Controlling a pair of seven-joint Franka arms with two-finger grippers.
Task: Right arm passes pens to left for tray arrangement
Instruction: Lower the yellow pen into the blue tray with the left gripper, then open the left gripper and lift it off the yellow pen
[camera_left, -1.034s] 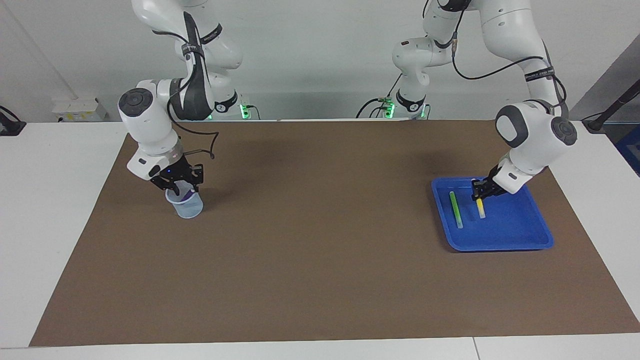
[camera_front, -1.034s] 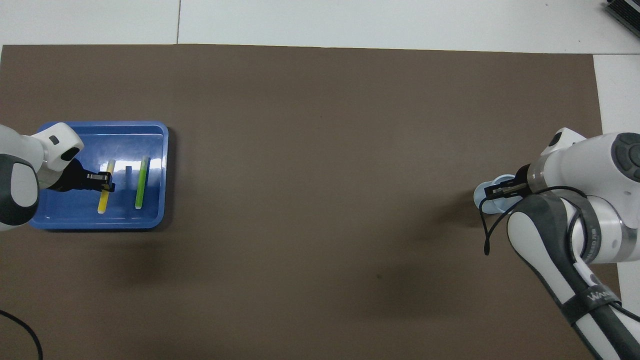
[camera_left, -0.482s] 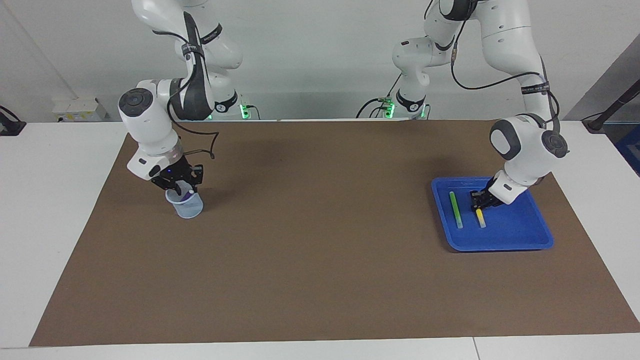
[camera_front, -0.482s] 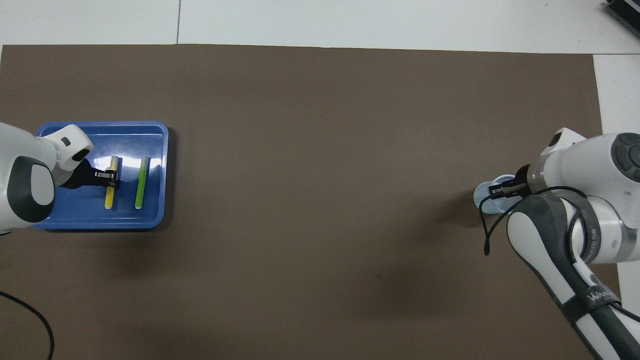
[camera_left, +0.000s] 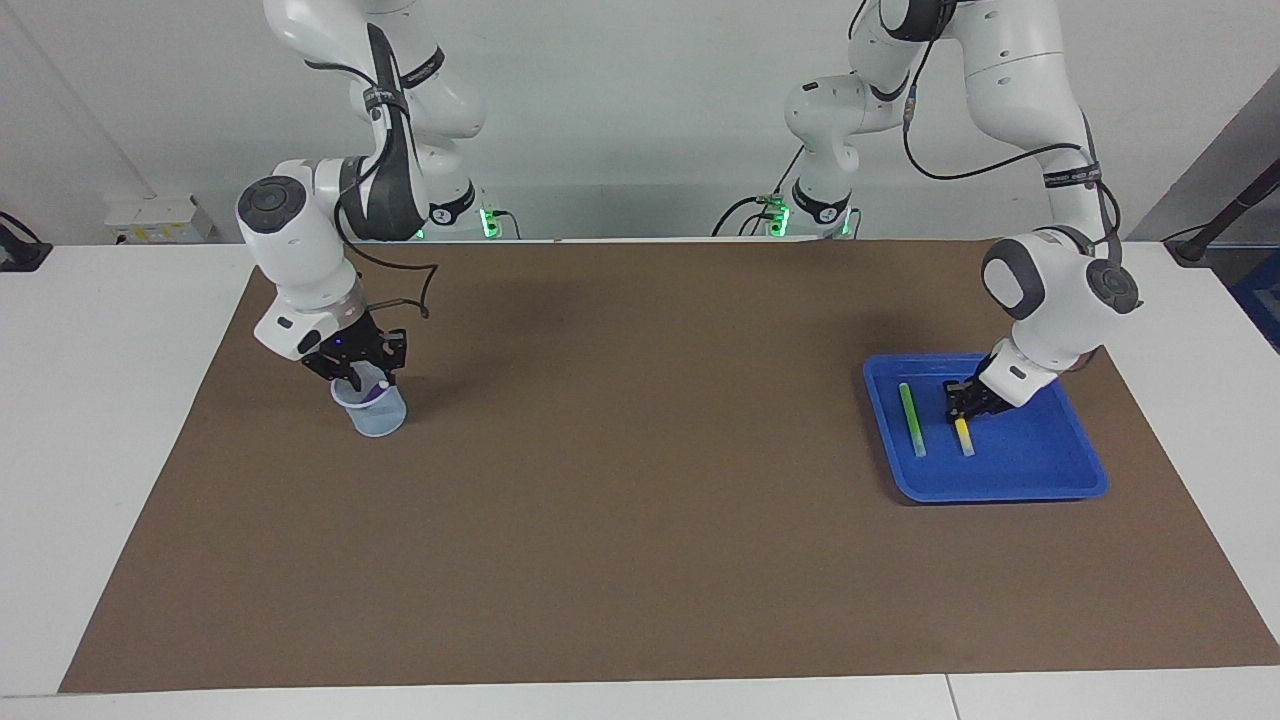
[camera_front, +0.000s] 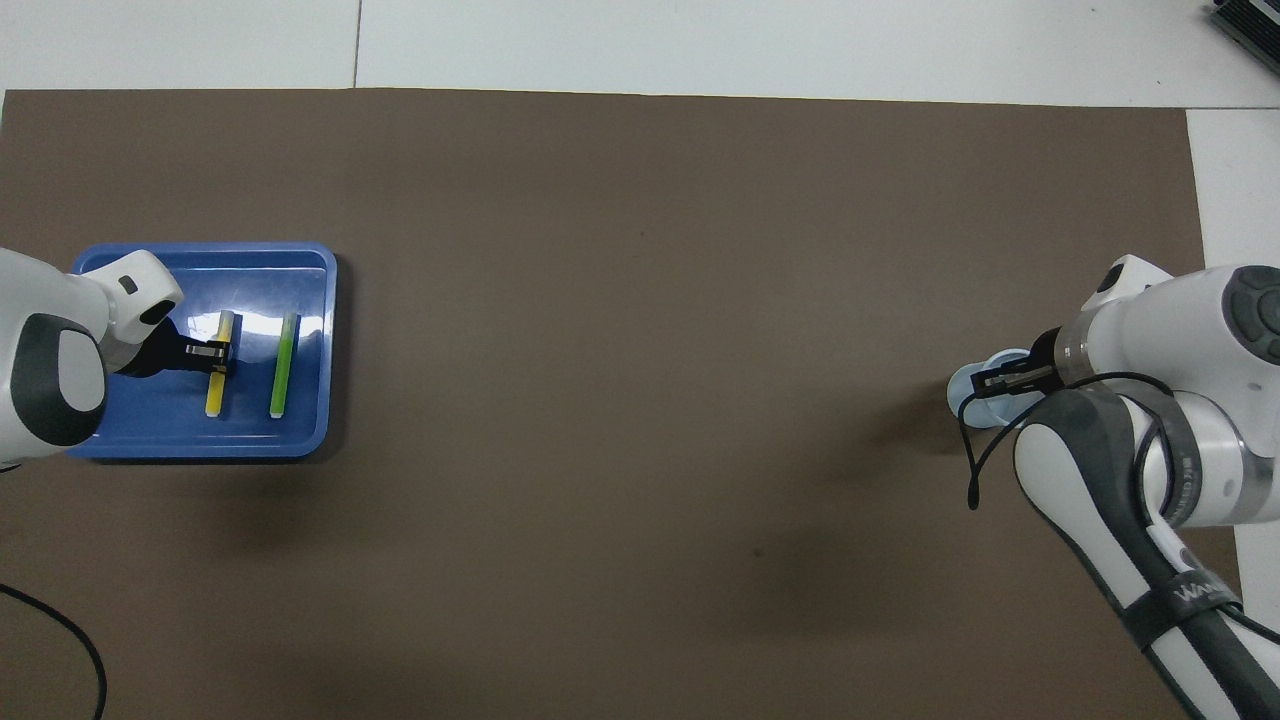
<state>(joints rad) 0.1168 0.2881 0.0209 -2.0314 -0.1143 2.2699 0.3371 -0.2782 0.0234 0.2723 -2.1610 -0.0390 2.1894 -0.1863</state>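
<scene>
The blue tray (camera_left: 1040, 470) lies at the left arm's end of the table, also in the overhead view (camera_front: 120, 430). The green pen (camera_left: 911, 420) (camera_front: 283, 365) lies flat in it. My left gripper (camera_left: 960, 402) (camera_front: 213, 355) is shut on the yellow pen (camera_left: 964, 435) (camera_front: 215, 395), which rests low in the tray, parallel to the green one. My right gripper (camera_left: 358, 368) (camera_front: 992, 382) hangs just over the rim of a pale cup (camera_left: 375, 418) (camera_front: 958, 385). The purple pen (camera_left: 374, 392) stands in that cup, pale end up.
A brown mat (camera_left: 640, 500) covers the table between cup and tray. A loose black cable (camera_left: 425, 290) loops off the right wrist. A thin black cable (camera_front: 60, 640) hangs from the left arm above the mat's edge.
My left gripper has brought the yellow pen down in the tray. My right gripper has stayed at the cup.
</scene>
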